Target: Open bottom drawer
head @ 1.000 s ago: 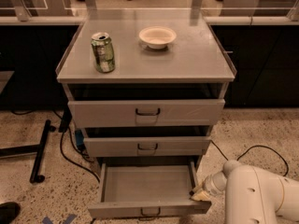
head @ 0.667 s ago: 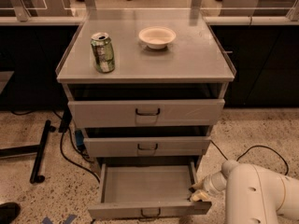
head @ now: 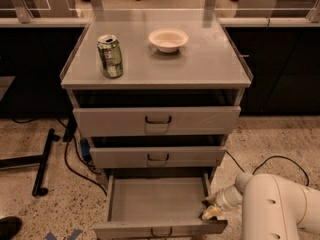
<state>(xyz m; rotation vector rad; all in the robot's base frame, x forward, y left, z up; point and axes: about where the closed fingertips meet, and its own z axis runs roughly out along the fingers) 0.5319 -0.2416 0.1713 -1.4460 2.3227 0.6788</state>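
Opening so far: the bottom drawer, a slim light grey metal tray with a flat front and a small black central handle, sits lowest in the cabinet and stands pulled well out toward you, its plain floor bare. By the look of it, the task is done or nearly so.
Gripper: the pale-tipped gripper is at the drawer's right wall near the front corner, touching or just beside its rim. It is open, not gripping the wall.
Arm: the bulky white arm lies low just beside the drawer's right front corner.
Above: the mid-sized grey drawer front and the tall grey drawer front both look shut.
Cabinet top: a dented green drink can stands upright, well apart from a shallow cream bowl.
Floor: a black cable trails near the cabinet's left foot.
Risk, skew: pulling from that right corner rather than the handle could twist the tray and jam it.
Risk, overrun: pulling much further could draw it off its runners.
Risk, knock: a wide withdrawal could let the arm nudge the drawer back in, or jolt the cabinet and topple the can.
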